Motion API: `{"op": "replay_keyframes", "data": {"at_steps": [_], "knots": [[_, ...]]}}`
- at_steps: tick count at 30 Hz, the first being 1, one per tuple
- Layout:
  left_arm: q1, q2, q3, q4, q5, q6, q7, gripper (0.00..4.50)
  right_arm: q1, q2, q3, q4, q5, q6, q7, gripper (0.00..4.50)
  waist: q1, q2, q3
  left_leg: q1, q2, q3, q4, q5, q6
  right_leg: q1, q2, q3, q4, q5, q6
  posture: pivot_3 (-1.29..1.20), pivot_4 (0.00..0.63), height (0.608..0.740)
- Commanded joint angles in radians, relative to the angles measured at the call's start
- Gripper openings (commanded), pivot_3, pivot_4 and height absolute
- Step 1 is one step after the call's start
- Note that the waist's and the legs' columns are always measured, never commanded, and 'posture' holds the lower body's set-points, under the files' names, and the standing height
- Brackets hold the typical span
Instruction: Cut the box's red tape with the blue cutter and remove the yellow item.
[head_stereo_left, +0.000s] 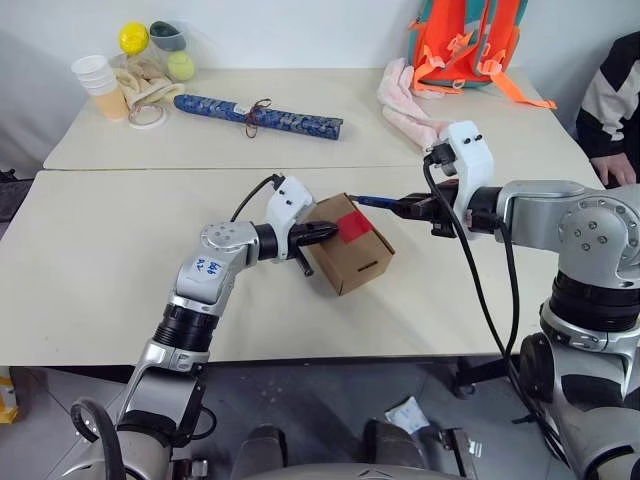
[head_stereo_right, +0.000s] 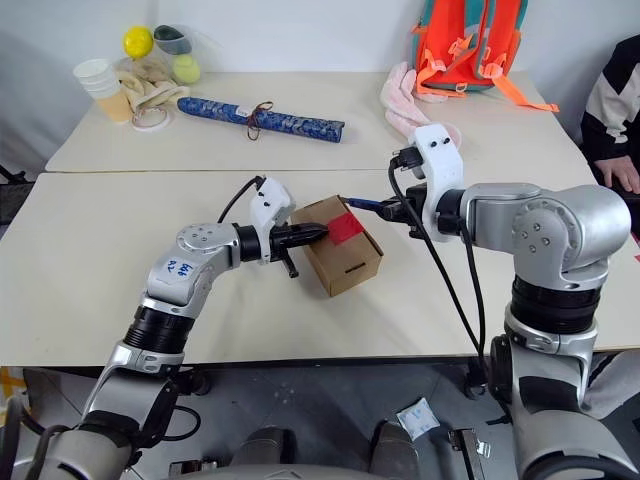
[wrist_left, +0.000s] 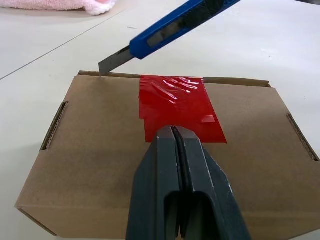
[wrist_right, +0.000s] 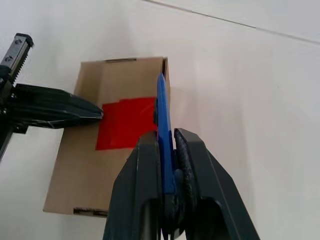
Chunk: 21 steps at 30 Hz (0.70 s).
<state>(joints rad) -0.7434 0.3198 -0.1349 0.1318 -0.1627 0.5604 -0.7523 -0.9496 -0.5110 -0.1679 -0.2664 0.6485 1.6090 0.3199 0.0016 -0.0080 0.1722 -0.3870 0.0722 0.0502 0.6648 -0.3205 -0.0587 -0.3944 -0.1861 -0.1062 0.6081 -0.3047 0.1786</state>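
Box (head_stereo_left: 348, 255) of brown cardboard sat on the near white table (head_stereo_left: 90, 270), lid up, with a slot cut in the end flap facing the camera. Red tape (wrist_left: 177, 107) lay as a square patch across the lid, reaching its far edge, wrinkled and glossy. Left gripper (wrist_left: 173, 134) rested with fingers pressed together, tips down on the near edge of the tape, pinning the lid. Right gripper (wrist_right: 167, 145) was clamped on the blue cutter (wrist_left: 167, 27), handle squeezed between both fingers. Cutter's bare blade pointed down at the lid's far edge, just beside the tape, tip at or touching the cardboard. Could not make out the yellow item; box was closed. Handwritten blue marks showed on a white sticker on the left forearm, too small to read. No printing was seen on box, tape or cutter. Farther back on the second table lay a patterned blue roll (head_stereo_left: 258, 112) tied with string, paper cups (head_stereo_left: 100, 85), a yellow ball (head_stereo_left: 133, 38), pink gloves (head_stereo_left: 408, 98) and an orange backpack (head_stereo_left: 466, 40). A person's striped sleeve (head_stereo_left: 612, 95) showed at the right edge.
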Motion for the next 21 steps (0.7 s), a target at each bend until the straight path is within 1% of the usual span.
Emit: {"op": "replay_keyframes", "data": {"at_steps": [1, 9, 17, 21], "knots": [[0.027, 0.01, -0.026, 0.029, 0.009, 0.037, -0.001, 0.0, 0.002, -0.004, -0.025, -0.031, 0.008, 0.005, 0.004, 0.14, 0.0, 0.0, 0.0, 0.0, 0.0, 0.0, 0.0, 0.0, 0.0, 0.0, 0.0, 0.0, 0.0, 0.0, 0.0, 0.0, 0.15, 0.74], [0.028, 0.011, -0.026, 0.029, 0.008, 0.042, -0.002, 0.0, 0.003, -0.029, -0.028, -0.025, 0.005, 0.005, 0.011, 0.14, -0.001, 0.0, 0.0, 0.0, 0.0, 0.0, 0.0, 0.0, 0.0, 0.0, 0.0, 0.0, 0.0, 0.0, 0.0, 0.0, 0.15, 0.74], [0.026, 0.008, -0.028, 0.032, 0.008, 0.044, -0.001, 0.0, 0.019, -0.038, -0.016, -0.04, 0.055, 0.005, 0.008, 0.14, -0.001, 0.0, 0.0, 0.0, 0.0, 0.0, 0.0, 0.0, 0.0, 0.0, 0.0, 0.0, 0.0, 0.0, 0.0, 0.0, 0.15, 0.74], [0.025, 0.008, -0.03, 0.032, 0.009, 0.047, -0.002, 0.0, 0.026, -0.059, 0.001, -0.036, 0.081, 0.005, -0.001, 0.14, -0.001, 0.0, 0.0, 0.0, 0.0, 0.0, 0.0, 0.0, 0.0, 0.0, 0.0, 0.0, 0.0, 0.0, 0.0, 0.0, 0.15, 0.74]]}}
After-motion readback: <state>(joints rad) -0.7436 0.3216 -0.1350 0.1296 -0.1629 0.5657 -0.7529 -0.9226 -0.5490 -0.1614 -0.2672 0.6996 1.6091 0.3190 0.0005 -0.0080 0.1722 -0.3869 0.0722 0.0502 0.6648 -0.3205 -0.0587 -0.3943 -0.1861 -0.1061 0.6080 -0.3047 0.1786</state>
